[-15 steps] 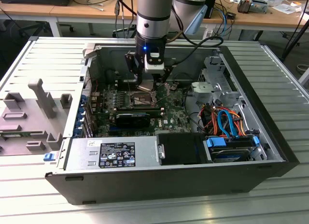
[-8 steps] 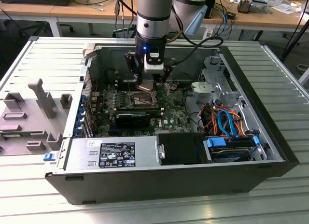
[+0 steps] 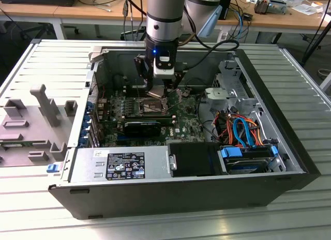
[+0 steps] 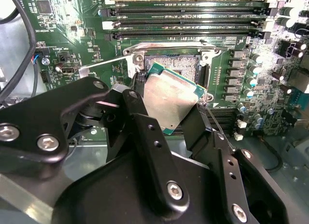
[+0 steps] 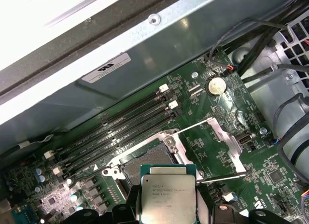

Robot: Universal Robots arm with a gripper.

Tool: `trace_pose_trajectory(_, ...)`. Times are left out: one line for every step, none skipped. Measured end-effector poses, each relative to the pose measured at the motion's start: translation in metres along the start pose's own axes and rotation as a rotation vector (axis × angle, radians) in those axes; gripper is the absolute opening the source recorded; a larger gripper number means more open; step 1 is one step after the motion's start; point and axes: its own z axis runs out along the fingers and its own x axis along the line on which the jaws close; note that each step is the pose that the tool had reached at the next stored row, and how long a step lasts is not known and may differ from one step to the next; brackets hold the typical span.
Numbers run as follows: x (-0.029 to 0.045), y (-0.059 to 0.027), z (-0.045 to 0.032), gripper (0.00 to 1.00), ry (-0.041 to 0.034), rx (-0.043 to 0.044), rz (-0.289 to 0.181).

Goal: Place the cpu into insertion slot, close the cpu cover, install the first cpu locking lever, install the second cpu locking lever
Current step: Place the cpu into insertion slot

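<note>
1. The arm [image 3: 164, 17] is lowered into an open case [image 3: 155, 198] that lies on its side on a slatted metal table [image 3: 41, 59].
2. The gripper [image 3: 158, 89] is seen over the middle of the green board [image 3: 181, 118], toward the case's far wall.
3. The gripper [image 4: 169, 115] is clamped on the cpu [image 4: 169, 96]: its black fingers [image 4: 145, 132] are pressed against two opposite edges of the chip.
4. The cpu [image 5: 168, 195] is held with its silver-grey top up; in the second wrist view it is tilted against the board.
5. The slot [image 4: 181, 64] is uncovered, and its dark contact field is bare.
6. The cpu is held just over one edge of the slot [image 5: 147, 161] and is not seated in it; whether a corner touches the rim cannot be told.
7. The cover [image 5: 224, 139] is swung up off the slot and stands along one side of it.
8. A thin lever [image 5: 224, 176] is seen sticking out beside the cover, raised off the board.
9. Long memory slots [image 4: 188, 11] run along another side of the slot.
10. A coin cell [image 5: 216, 85] is mounted on the board near the case wall.
11. Blue and orange cables [image 3: 243, 129] are bundled at the case's near corner on the exterior view's right.
</note>
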Motion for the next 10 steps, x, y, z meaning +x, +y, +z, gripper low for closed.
trace_pose_trajectory(0.0, 0.0, 0.0, 0.55, 0.0, 0.0, 0.002)
trace_pose_trajectory(0.0, 0.0, 0.0, 0.55, 0.0001, -0.0001, 0.004)
trace_pose_trajectory(0.0, 0.0, 0.0, 0.55, 0.0001, -0.0002, 0.008)
trace_pose_trajectory(0.0, 0.0, 0.0, 0.55, 0.0002, -0.0002, 0.012)
trace_pose_trajectory(0.0, 0.0, 0.0, 0.55, 0.0003, -0.0003, 0.017)
trace_pose_trajectory(0.0, 0.0, 0.0, 0.55, 0.0003, -0.0004, 0.019)
trace_pose_trajectory(0.0, 0.0, 0.0, 0.55, 0.0003, -0.0004, 0.021)
trace_pose_trajectory(0.0, 0.0, 0.0, 0.55, 0.0003, -0.0005, 0.024)
trace_pose_trajectory(0.0, 0.0, 0.0, 0.55, 0.0004, -0.0005, 0.026)
trace_pose_trajectory(0.0, 0.0, 0.0, 0.55, 0.0003, -0.0006, 0.029)
